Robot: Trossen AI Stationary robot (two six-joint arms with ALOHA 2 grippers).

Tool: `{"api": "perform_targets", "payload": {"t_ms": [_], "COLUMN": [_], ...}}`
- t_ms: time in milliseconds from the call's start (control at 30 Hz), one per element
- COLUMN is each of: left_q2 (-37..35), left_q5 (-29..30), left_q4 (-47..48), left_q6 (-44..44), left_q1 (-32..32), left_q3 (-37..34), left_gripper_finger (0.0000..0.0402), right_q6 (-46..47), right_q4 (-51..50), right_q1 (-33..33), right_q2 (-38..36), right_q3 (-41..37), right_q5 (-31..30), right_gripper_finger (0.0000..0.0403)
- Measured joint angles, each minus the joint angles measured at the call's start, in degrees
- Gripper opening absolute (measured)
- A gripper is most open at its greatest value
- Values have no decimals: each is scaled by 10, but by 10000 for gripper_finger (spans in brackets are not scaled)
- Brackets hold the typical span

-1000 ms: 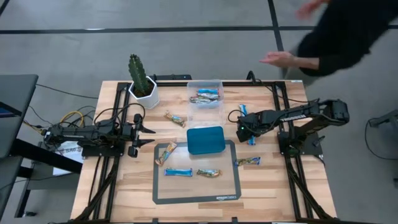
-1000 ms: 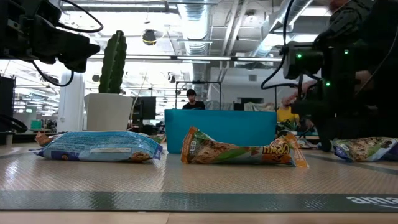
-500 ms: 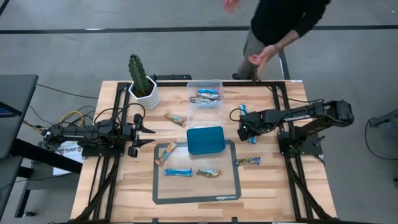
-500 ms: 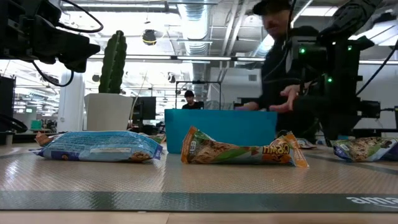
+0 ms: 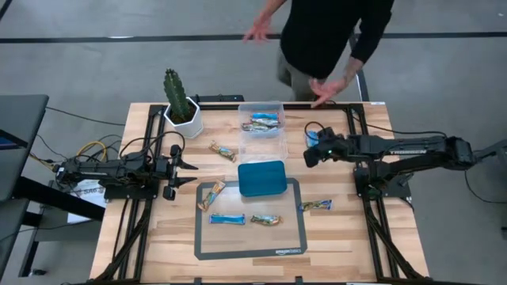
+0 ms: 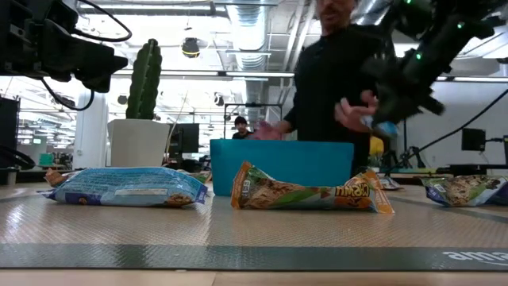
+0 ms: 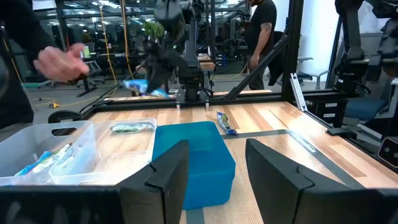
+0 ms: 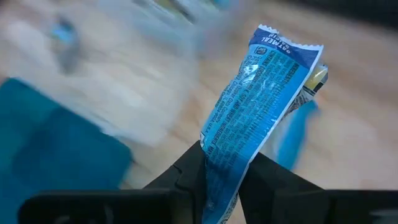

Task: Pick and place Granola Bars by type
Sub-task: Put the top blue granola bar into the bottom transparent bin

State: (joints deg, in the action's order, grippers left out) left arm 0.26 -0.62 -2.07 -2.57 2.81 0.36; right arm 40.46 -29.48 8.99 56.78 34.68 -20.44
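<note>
A blue-and-white wrapped granola bar [image 8: 264, 115] is clamped at its lower end between the fingers [image 8: 189, 177] of the right gripper [image 5: 311, 155], which is held above the worktop [image 5: 356, 245] between the teal tray [image 5: 261, 178] and the right arm's base. Dark print covers the wrapper, but it is too fine to be read. In the low view the same bar shows as a small blue patch at the gripper, well above the surface.

The left gripper [image 5: 188, 164] is held at the left side of the worktop, near the edge of the grey mat [image 5: 291, 245]; its fingers [image 7: 171, 171] are seen well apart with nothing between them.

On the mat, the word "amazon" is printed along the near edge. A blue bar [image 5: 226, 218] and a tan bar [image 5: 266, 220] lie side by side on it, and another bar [image 5: 211, 195] lies tilted at its upper left corner. A further tan bar [image 5: 316, 206] lies just off the mat's right edge, and one more [image 5: 223, 150] lies on bare wood between the cactus pot [image 5: 183, 117] and the teal tray. Lettering on the tan wrapper in the low view cannot be made out.

Several bars [image 5: 261, 121] are gathered in the clear plastic box [image 5: 242, 135] at the far edge. A person in a dark top [image 5: 333, 32] stands behind the worktop, one hand [image 5: 326, 89] near its far edge.
</note>
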Motion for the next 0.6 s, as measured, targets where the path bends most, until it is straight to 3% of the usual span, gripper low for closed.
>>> {"api": "perform_targets", "payload": {"t_ms": [267, 600], "left_q2": [0, 0], "left_q5": [0, 0], "left_q4": [0, 0], "left_q6": [0, 0], "left_q1": [0, 0], "left_q3": [0, 0], "left_gripper_finger": [153, 153], "right_q6": [-236, -431], "right_q4": [130, 125], "right_q1": [0, 5], "right_q2": [15, 127], "right_q3": [25, 153], "right_q5": [54, 85], "right_gripper_finger": [68, 68]}}
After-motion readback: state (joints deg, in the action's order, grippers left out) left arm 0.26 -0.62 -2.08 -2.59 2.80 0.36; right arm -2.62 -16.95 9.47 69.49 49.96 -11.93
